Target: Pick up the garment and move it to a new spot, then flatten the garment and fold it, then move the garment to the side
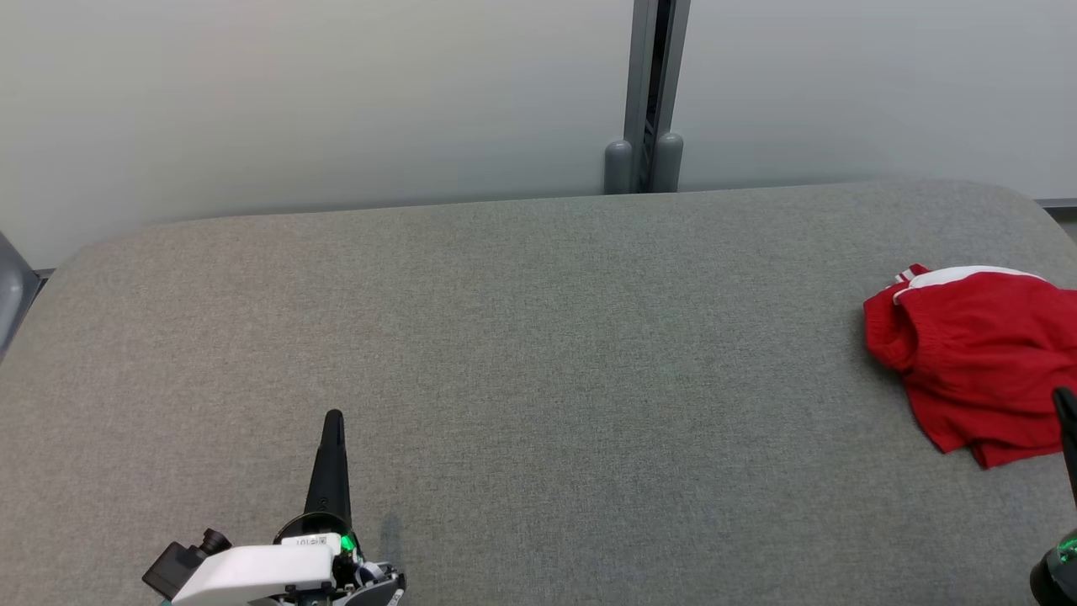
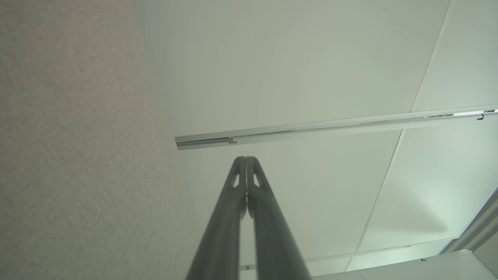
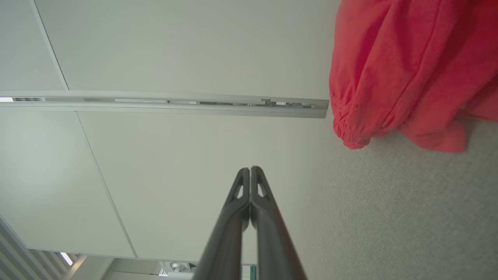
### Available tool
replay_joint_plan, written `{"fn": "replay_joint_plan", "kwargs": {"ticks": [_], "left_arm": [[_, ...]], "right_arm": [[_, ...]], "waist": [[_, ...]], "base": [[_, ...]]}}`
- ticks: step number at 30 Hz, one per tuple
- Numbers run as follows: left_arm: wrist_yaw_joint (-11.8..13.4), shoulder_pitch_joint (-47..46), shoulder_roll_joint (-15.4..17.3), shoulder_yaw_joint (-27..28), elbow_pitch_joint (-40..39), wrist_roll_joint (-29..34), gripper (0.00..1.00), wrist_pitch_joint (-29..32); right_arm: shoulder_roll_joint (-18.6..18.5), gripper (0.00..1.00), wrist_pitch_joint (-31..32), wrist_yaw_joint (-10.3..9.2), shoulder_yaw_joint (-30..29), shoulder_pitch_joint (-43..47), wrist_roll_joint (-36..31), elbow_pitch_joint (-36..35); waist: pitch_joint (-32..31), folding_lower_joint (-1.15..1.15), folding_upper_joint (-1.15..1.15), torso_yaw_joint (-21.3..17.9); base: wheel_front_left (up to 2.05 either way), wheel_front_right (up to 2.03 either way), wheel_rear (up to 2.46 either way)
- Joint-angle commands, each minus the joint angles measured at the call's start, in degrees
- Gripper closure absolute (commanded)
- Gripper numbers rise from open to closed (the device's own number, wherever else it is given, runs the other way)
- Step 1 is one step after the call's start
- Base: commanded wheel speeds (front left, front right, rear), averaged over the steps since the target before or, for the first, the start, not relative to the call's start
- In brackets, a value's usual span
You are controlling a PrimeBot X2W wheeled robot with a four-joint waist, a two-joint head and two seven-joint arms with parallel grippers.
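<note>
The left gripper (image 1: 334, 415), its 2 fingers pressed together, hangs over the grey padded table (image 1: 538, 337). The right gripper (image 3: 249, 168), likewise closed, is just beside crumpled red shorts (image 1: 976, 362) at the table's right; a grey post (image 1: 648, 101) stands behind.

Grey fabric surface (image 1: 538, 353); pale wall (image 1: 294, 101); grey post (image 1: 652, 84).
</note>
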Motion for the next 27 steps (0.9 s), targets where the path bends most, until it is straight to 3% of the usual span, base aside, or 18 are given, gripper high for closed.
{"fn": "replay_joint_plan", "kwargs": {"ticks": [1,27], "left_arm": [[-0.29,-0.66,0.17,0.26,0.03,-0.08,1.0,-0.09],[-0.29,-0.66,0.17,0.27,0.02,-0.09,1.0,-0.1]], "right_arm": [[-0.17,1.0,0.17,0.02,-0.1,-0.32,0.07,0.0],[-0.1,1.0,0.27,0.02,-0.19,-0.36,-0.01,-0.01]], "waist": [[0.0,0.0,0.0,0.0],[0.0,0.0,0.0,0.0]], "base": [[0.0,0.0,0.0],[0.0,0.0,0.0]]}}
